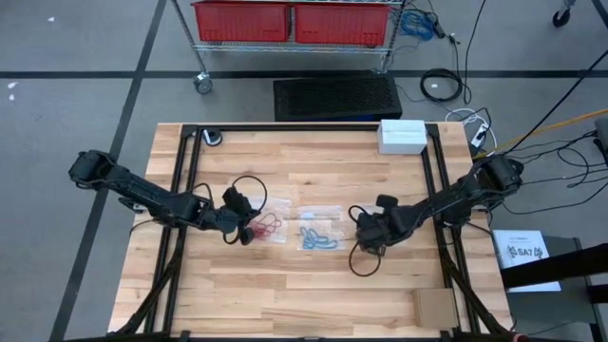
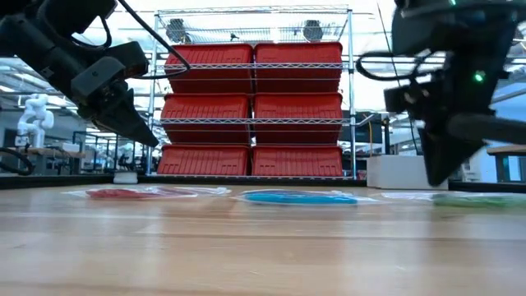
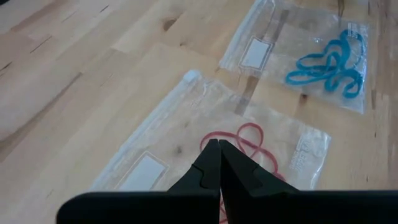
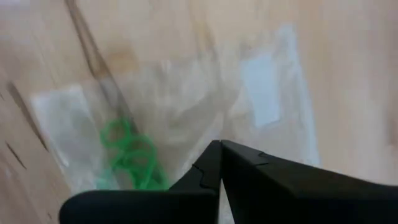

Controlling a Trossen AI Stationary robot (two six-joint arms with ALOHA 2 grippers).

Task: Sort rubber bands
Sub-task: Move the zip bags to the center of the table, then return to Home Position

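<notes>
Three clear plastic bags lie flat in a row on the wooden table. Red rubber bands (image 1: 267, 226) are in the left bag (image 3: 186, 130), blue rubber bands (image 1: 318, 237) in the middle one, and green rubber bands (image 4: 130, 158) in the right one, which my right arm hides in the high view. My left gripper (image 3: 219, 147) is shut and hangs above the red bag, slanting down. My right gripper (image 4: 221, 147) is shut and points steeply down just over the green bag. In the low view both fingertips, left (image 2: 150, 140) and right (image 2: 436, 179), stand clear of the table.
A white box (image 1: 402, 136) sits at the table's far right corner and a cardboard piece (image 1: 435, 306) near the right front corner. Black cable loops (image 1: 249, 182) (image 1: 362, 262) trail from both arms. Beyond the far edge stands a wire rack of red bins (image 2: 255, 107).
</notes>
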